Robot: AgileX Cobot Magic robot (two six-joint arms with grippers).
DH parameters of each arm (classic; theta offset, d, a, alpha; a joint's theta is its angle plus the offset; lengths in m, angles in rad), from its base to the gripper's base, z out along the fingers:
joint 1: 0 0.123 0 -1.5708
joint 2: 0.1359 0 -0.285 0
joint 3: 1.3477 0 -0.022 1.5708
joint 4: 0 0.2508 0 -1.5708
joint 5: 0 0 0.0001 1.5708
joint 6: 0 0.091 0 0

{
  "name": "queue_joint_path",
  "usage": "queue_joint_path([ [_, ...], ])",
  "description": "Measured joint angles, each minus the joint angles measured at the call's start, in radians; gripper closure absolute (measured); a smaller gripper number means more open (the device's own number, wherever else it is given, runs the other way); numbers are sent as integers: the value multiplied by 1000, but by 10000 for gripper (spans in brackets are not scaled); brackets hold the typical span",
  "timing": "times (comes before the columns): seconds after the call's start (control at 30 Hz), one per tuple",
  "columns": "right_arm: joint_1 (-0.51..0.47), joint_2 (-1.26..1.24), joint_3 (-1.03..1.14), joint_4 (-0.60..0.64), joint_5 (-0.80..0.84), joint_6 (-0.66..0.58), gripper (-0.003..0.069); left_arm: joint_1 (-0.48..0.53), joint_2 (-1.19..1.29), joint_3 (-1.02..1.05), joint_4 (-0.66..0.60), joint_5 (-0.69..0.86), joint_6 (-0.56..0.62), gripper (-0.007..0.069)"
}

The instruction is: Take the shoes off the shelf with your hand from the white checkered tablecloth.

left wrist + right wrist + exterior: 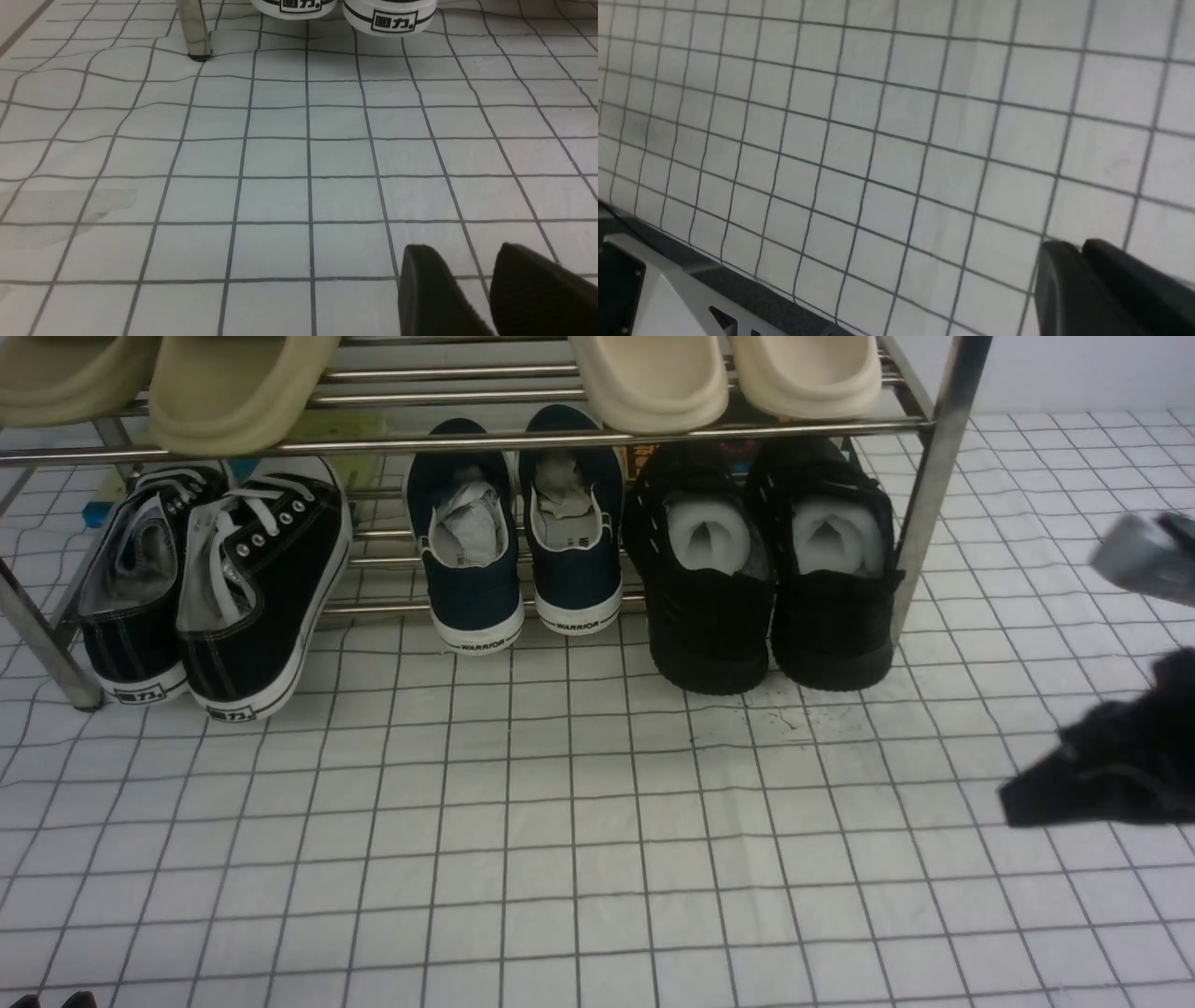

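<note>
Shoes [766, 569] not yet touched; approach step, I judge. Right gripper [1032, 793] hangs at 4 o'clock in the front view, blurred, above the white checkered tablecloth [560, 821]. On its wrist camera the fingers [1120, 284] look pressed together, nothing between. Left gripper [462, 254] sits low at 7 o'clock with a narrow gap between its tips, empty.

From the right gripper the all-black pair lies toward 10 o'clock, well apart. Heels point toward me and seem to rest on the cloth, toes up on the lower tier of the shelf [934, 476], white stuffing showing.

Next move, as I read it: spread the fingers, swing in to one heel, pinch the collar, draw it back off the bars.

In the way:
- Chrome leg just beside the pair at its 3 o'clock.
- Upper-tier bar close over the toes at 12, carrying beige slides [653, 383].
- Navy slip-ons [518, 551] near at 9 o'clock.

Black canvas sneakers [215, 588] sit farther along at 9, no bother.
</note>
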Motion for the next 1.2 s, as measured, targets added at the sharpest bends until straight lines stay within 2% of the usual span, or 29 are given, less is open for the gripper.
queue_joint_path([
  [0.1,76,111,-98,-52,-25,25,508,0,0,0,0,0,0,385],
  [0.17,165,235,-249,-153,-40,84,446,0,0,1,0,0,0,385],
  [0.3,265,392,-496,-335,-42,187,354,0,0,1,1,0,0,385],
  [0.5,362,570,-745,-549,-55,293,239,0,0,1,1,0,0,385],
  [0.67,388,645,-807,-626,-149,316,203,0,0,1,1,0,0,385],
  [0.87,386,715,-813,-674,-230,340,197,0,0,1,1,0,0,385],
  [0.97,386,746,-814,-678,-236,341,218,0,0,1,1,0,0,385],
  [1.07,386,767,-814,-679,-237,342,283,0,0,1,1,0,0,385],
  [1.2,386,779,-814,-684,-236,342,567,0,0,1,1,0,0,385],
])
